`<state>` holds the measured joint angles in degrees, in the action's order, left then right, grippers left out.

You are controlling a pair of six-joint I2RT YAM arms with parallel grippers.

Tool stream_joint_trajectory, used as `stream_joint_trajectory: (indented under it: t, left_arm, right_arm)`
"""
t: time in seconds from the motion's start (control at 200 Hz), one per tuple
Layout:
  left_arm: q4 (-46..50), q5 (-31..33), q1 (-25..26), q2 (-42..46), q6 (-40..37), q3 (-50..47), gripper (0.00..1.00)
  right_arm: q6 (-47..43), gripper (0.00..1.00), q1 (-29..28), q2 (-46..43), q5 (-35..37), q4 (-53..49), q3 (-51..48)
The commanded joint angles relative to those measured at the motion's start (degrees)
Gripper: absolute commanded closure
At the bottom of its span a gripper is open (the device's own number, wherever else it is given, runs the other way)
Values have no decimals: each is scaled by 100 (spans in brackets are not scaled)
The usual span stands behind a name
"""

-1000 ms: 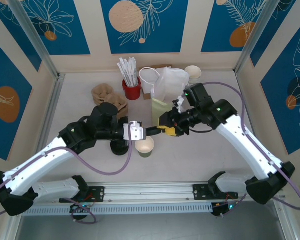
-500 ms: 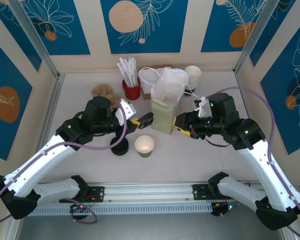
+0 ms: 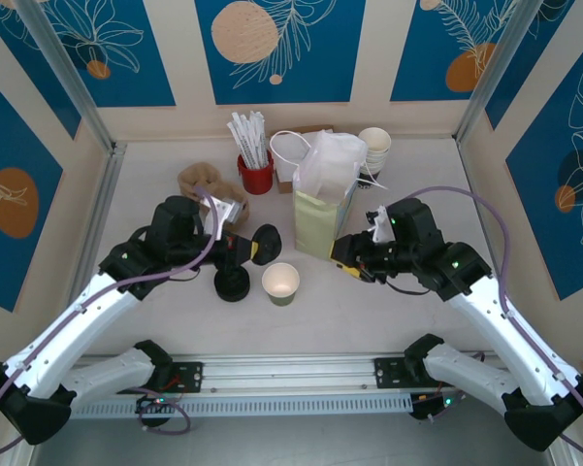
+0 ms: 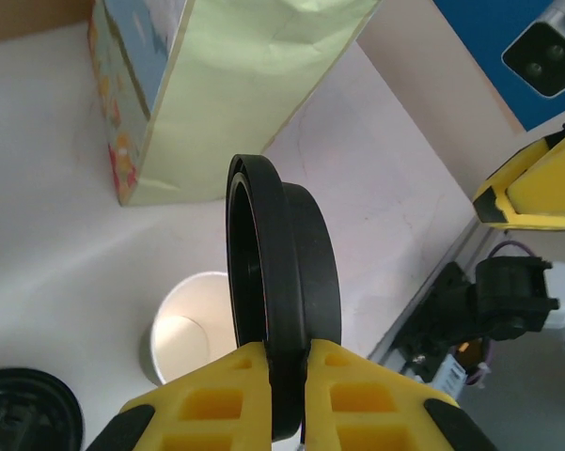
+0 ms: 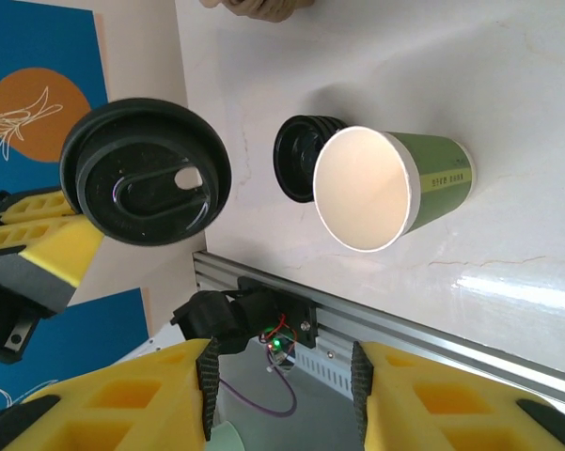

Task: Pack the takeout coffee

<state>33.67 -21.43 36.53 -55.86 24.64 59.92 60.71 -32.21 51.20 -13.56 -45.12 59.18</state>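
Observation:
The takeout coffee's cup (image 3: 281,283) stands uncovered on the table, olive-sided with a cream inside; it also shows in the left wrist view (image 4: 190,329) and the right wrist view (image 5: 395,188). My left gripper (image 3: 253,245) is shut on a loose black lid (image 3: 268,242), held on edge just left of and above the cup (image 4: 282,282). From the right wrist the lid (image 5: 146,172) shows its flat face. My right gripper (image 3: 346,262) hovers open and empty to the right of the cup, by the foot of the pale green paper bag (image 3: 321,223).
A low stack of black lids (image 3: 232,283) sits left of the cup. Behind are a red holder of white sticks (image 3: 255,165), a white plastic bag (image 3: 328,160), stacked cream cups (image 3: 374,146) and brown cardboard carriers (image 3: 211,184). A metal rail (image 3: 291,374) runs along the near edge.
The two grippers were close together above the cup a second ago. Both have since drawn apart: the left one back to the left with the lid, the right one to the right.

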Motion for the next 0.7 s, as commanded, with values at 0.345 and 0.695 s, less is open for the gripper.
stream_joint_trajectory:
  t: [0.345, 0.695]
  left_arm:
    - [-1071, -1293, -235, -62, 1896, -1209, 90]
    - [-1759, -1642, -363, -334, 2262, -1666, 91]
  right_arm:
    - [478, 56, -264, -226, 158, 1098, -1156]
    - [575, 54, -444, 8, 201, 1969, -1791]
